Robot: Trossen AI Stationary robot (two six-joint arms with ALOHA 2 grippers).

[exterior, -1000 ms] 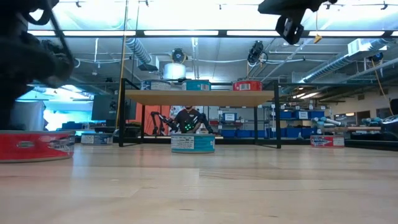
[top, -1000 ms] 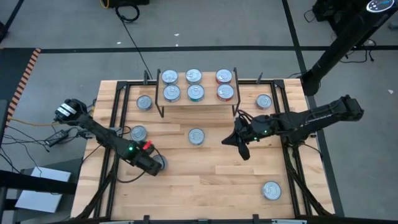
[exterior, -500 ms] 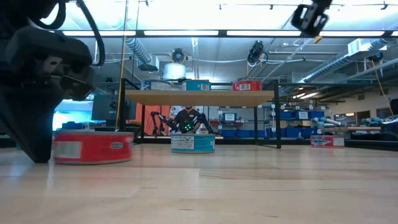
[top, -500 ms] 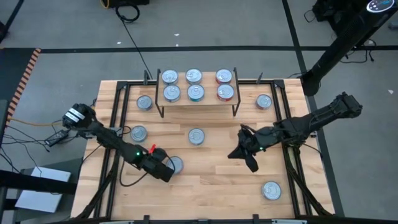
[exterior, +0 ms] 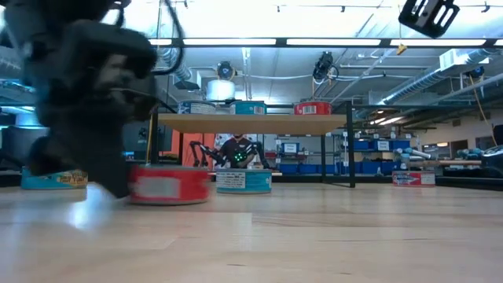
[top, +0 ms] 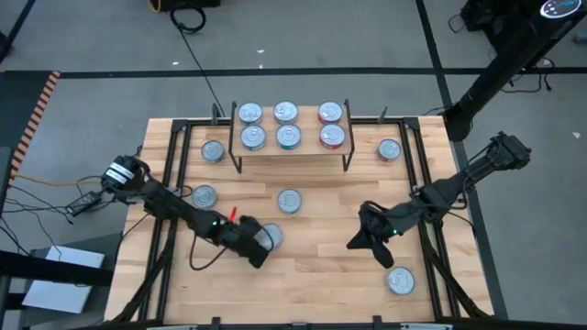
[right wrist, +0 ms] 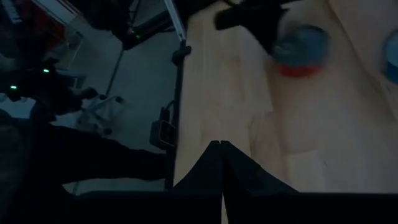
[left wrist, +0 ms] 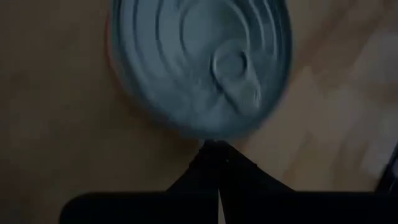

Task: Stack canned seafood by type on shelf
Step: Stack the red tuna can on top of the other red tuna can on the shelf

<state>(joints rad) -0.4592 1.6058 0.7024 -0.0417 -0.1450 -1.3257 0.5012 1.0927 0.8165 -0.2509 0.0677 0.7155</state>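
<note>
Six cans on shelf [top: 292,149] in three columns. Six loose on tabletop [top: 312,275]. Left gripper [top: 260,253], fingers pressed together, butts against red can [top: 269,236], nothing held. Right gripper [top: 367,240] pressed together, empty, near front-right can [top: 401,280]. Roughly half done.

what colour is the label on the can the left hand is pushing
Red. The can beside the shut left hand shows its red side label best in the low view.

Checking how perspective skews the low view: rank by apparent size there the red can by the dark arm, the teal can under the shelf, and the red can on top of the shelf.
1. Red can by the arm, largest.
2. Teal can under the shelf.
3. Red can on the shelf, smallest.
This follows nearness to the camera; true sizes may match.
</note>
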